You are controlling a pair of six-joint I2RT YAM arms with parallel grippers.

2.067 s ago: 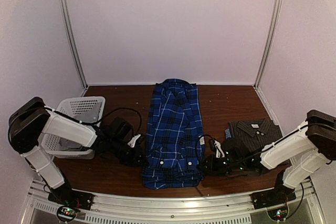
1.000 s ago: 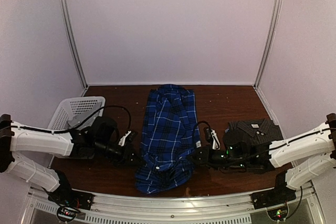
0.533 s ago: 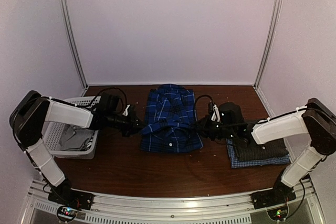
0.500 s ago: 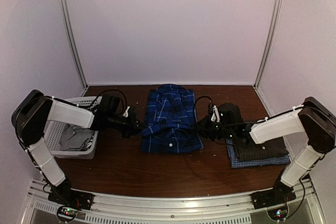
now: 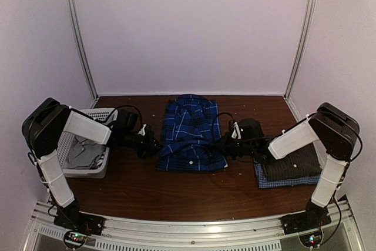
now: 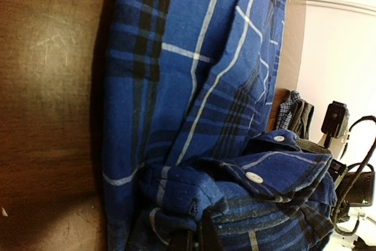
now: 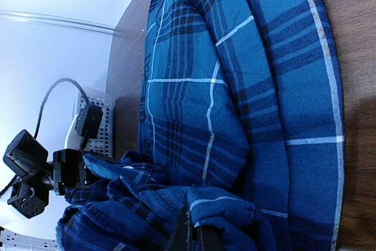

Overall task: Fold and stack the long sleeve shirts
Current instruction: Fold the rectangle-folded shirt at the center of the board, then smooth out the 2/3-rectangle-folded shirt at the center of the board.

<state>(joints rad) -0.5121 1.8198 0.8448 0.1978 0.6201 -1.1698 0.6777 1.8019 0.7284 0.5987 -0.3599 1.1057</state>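
The royal-blue plaid shirt (image 5: 191,136) lies in the middle of the table, its lower half folded back over the upper half. My left gripper (image 5: 154,144) is shut on the folded edge at the shirt's left side (image 6: 194,145). My right gripper (image 5: 224,146) is shut on the same edge at the right side (image 7: 235,104). In both wrist views the fingers pinch bunched blue cloth at the bottom of the frame. The dark grey checked shirt (image 5: 294,164) lies folded on the pale blue checked shirt (image 5: 265,183) at the right.
A white mesh basket (image 5: 88,119) stands at the left, behind my left arm, with grey cloth (image 5: 82,156) in it. Brown table (image 5: 176,195) lies in front of the blue shirt. White walls close the back and sides.
Both grippers have carried the blue shirt's near hem up and away, folding the long shirt in half. Since half a second ago both grippers have drawn back slightly.
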